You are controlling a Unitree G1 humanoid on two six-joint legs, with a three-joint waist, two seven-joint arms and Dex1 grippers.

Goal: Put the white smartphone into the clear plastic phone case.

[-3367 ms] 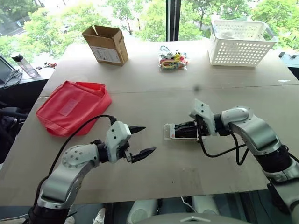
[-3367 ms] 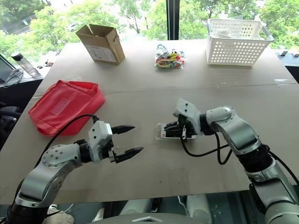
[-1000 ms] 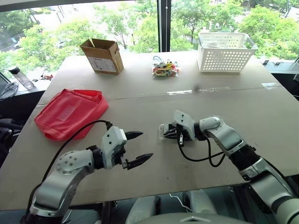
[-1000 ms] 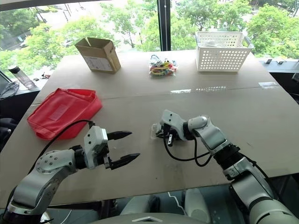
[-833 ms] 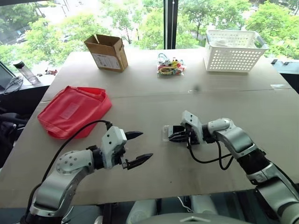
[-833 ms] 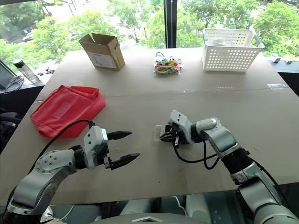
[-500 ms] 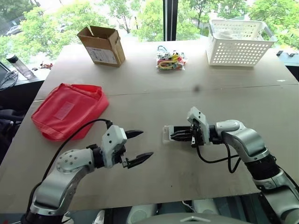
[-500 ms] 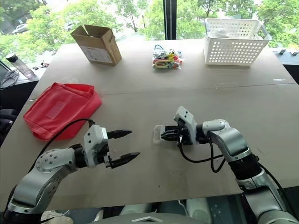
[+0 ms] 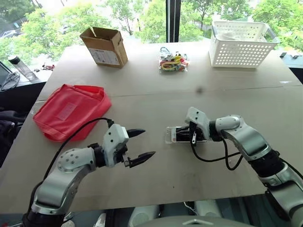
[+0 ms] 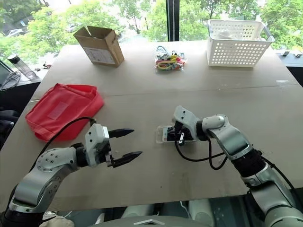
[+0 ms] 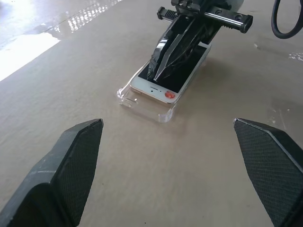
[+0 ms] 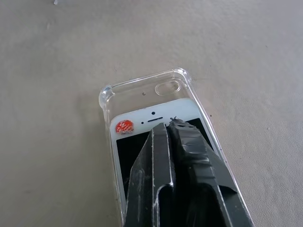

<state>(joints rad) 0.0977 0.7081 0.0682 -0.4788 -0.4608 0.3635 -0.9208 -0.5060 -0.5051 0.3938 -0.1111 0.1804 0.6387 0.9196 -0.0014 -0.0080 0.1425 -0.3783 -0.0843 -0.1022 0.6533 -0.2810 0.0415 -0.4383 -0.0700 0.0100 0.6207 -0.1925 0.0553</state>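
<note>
The right gripper (image 12: pixel 165 124) still presses closed jaws on the white smartphone (image 12: pixel 142 124), which stays partly inside the clear plastic phone case (image 12: pixel 142 87). The left gripper (image 9: pixel 140 144) remains open, well apart. Beige table (image 9: pixel 142 90), windows behind.

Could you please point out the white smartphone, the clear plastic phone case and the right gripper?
white smartphone (image 12: pixel 142 124): right wrist view, white top bezel.
clear plastic phone case (image 12: pixel 137 91): right wrist view, bare end.
right gripper (image 11: pixel 158 71): left wrist view, fingertips.
</note>
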